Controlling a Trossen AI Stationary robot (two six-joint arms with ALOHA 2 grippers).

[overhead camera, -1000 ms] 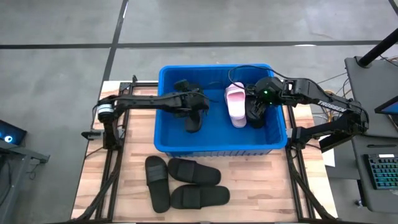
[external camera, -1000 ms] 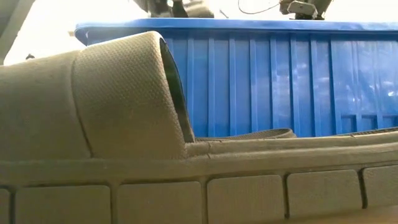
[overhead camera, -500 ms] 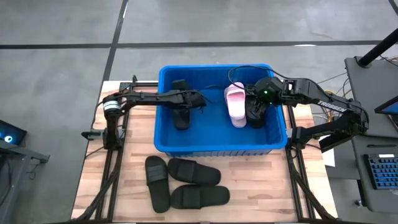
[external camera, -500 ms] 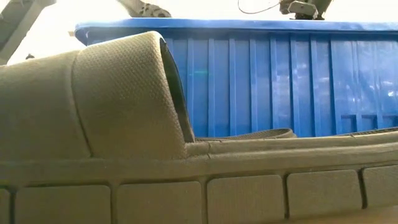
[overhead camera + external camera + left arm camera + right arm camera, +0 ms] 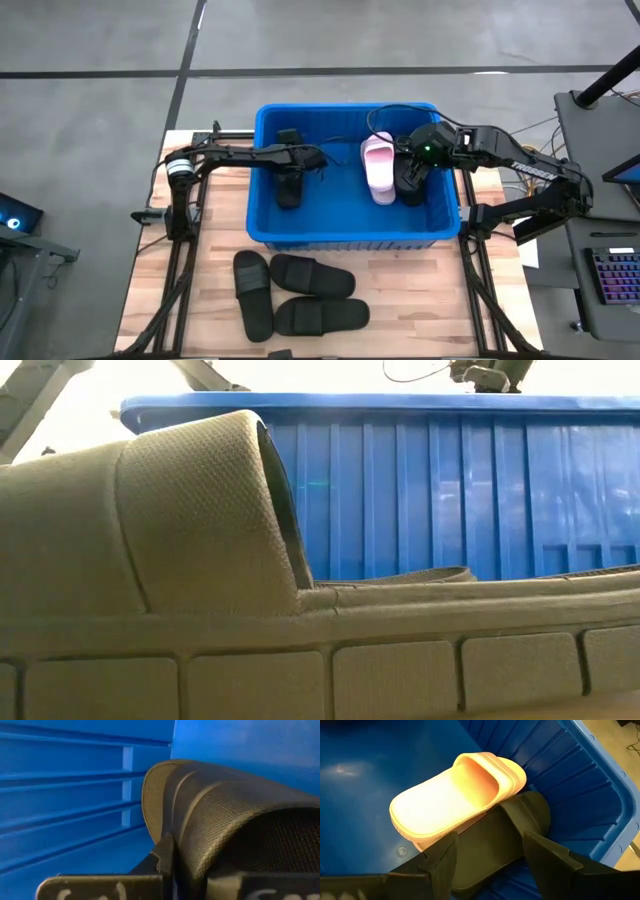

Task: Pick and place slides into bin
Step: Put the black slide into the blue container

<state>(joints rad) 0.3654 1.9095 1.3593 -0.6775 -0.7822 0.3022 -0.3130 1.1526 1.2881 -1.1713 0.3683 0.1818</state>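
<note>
The blue bin (image 5: pixel 350 240) stands mid-table. My left gripper (image 5: pixel 306 158) reaches into its left half and is shut on a black slide (image 5: pixel 288 188). My right gripper (image 5: pixel 492 852) is open inside the bin's right end. Its fingers stand apart well above another black slide (image 5: pixel 495 840), which lies on the bin floor beside a pale pink slide (image 5: pixel 455 795). Three more black slides (image 5: pixel 300 295) lie soles down on the table in front of the bin. One of them fills the low view (image 5: pixel 200 530). My left gripper has the black slide by its wide strap (image 5: pixel 200 805). One finger (image 5: pixel 165 857) lies against the strap's outer edge; the strap hides the other's tip. The fingers slant down from the table's left. Whether the slide rests on the bin floor, I cannot tell.
The bin's ribbed walls (image 5: pixel 60 795) stand close around the left gripper. The bin's middle floor (image 5: pixel 340 200) is bare. Bare wood (image 5: pixel 420 300) lies at the table's front right. A desk with a keyboard (image 5: pixel 612 280) stands beyond the table's right edge.
My left gripper has carried the black slide inside the bin toward the table's left edge, near the bin's left wall. The slide has turned to lie straight, front to back. It has barely moved in the last half second.
</note>
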